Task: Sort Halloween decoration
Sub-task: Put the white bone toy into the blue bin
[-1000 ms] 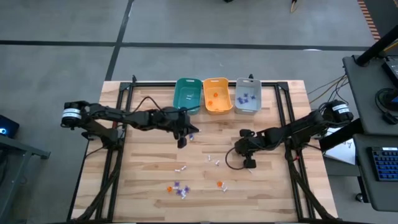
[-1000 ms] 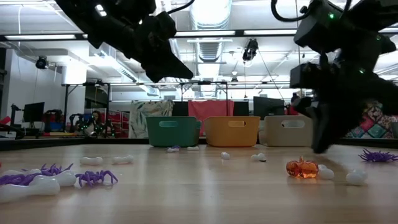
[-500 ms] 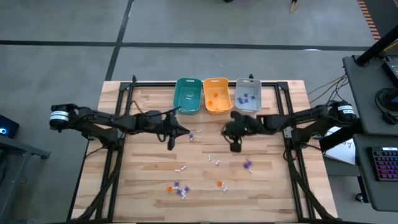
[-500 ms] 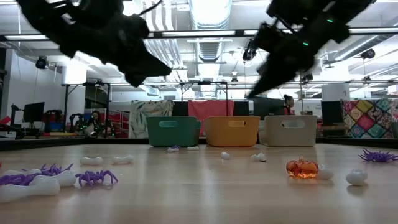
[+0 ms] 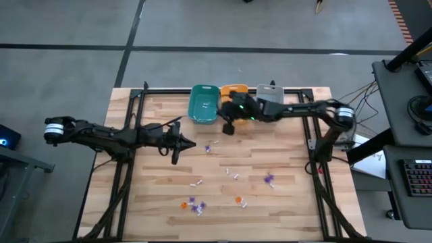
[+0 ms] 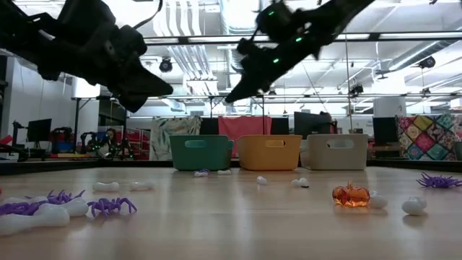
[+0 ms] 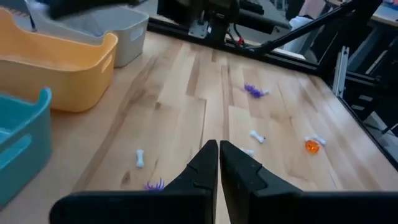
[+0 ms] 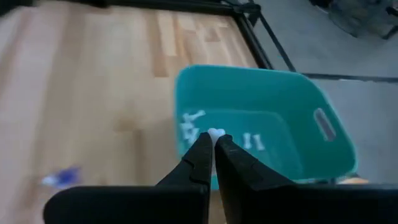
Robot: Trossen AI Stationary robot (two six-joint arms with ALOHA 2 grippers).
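Note:
The trinkets lie scattered on the wooden table: white bones (image 5: 233,174), a purple spider (image 5: 269,179), orange pumpkins (image 5: 237,200) and a purple cluster (image 5: 194,205). My right gripper (image 5: 228,127) hovers at the near rim of the teal bin (image 5: 202,104) and is shut on a tiny white trinket (image 8: 214,132). White bones (image 8: 191,121) lie inside that bin. My left gripper (image 5: 177,145) hangs shut and empty over the table left of centre, with a white bone (image 7: 140,159) and a purple spider (image 7: 154,185) below it. My right gripper pinches the white trinket (image 8: 214,133) between its two fingertips, with only a small white nub showing above them. The trinket is lifted clear, over the teal bin's near wall (image 8: 186,134). Which part of it is held cannot be told.
The orange bin (image 5: 237,90) and grey bin (image 5: 270,102) stand right of the teal one along the far edge, and the right arm crosses over them. Purple trinkets lie in the grey bin. A black frame rail (image 5: 131,108) borders the table.
My right gripper has risen from the table right of centre and swung toward the far edge and left, ending over the teal bin's near rim. The purple spider it stood over now shows. My left gripper has drawn back toward the table's left.

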